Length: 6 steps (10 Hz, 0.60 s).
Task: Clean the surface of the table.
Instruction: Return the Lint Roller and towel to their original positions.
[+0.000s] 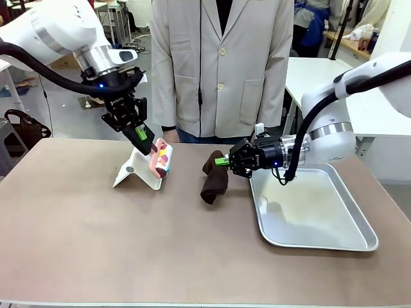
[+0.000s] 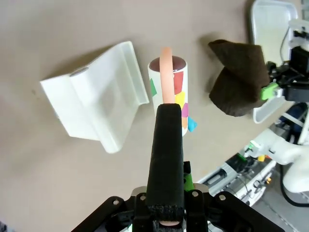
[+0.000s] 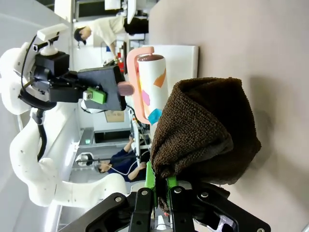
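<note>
Tabletop (image 1: 83, 237) first: broad, flat and matte brown, spreading under both arms, rigid and fixed, so I judge it is not a thing to grip but to press and drag the soft brown cloth (image 1: 214, 179) across. My right gripper (image 1: 221, 162) is clamped on that cloth's top edge – limp, light, hanging folded just beside the metal tray (image 1: 359, 231). The left gripper (image 1: 146, 140) is pinched on the pink handle of a patterned mug (image 1: 164, 160) (lifted beside the white stand (image 1: 131, 173)) – rigid, likely slippery.
</note>
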Each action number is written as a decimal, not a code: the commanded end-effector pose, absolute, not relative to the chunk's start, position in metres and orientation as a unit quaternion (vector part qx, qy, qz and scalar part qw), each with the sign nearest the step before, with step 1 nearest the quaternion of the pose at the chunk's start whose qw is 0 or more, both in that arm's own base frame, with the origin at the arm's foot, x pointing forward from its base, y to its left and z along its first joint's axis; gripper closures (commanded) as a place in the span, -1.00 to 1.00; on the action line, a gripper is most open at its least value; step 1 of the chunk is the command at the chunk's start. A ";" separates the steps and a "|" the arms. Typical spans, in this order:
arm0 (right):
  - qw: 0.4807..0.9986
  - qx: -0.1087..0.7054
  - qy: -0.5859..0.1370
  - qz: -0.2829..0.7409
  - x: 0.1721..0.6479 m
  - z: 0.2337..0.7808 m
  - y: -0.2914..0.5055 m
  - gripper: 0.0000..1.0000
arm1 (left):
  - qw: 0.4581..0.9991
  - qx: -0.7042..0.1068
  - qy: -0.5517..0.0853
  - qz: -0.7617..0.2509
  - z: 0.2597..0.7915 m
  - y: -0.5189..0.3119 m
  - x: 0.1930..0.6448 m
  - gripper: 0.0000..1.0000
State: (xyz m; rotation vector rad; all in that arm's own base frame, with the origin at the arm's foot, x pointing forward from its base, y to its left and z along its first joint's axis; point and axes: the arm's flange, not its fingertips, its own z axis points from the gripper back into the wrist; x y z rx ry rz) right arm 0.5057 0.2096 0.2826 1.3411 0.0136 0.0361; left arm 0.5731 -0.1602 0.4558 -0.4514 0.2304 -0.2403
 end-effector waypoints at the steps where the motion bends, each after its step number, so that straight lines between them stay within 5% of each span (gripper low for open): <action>1: 0.785 0.619 0.010 -0.011 0.520 0.285 0.222 0.80 | 0.965 -0.201 0.131 -0.108 0.461 -0.164 0.589 0.56; 6: 0.788 0.615 0.010 -0.016 0.525 0.284 0.217 0.80 | 0.963 -0.211 0.149 -0.070 0.440 -0.151 0.601 0.56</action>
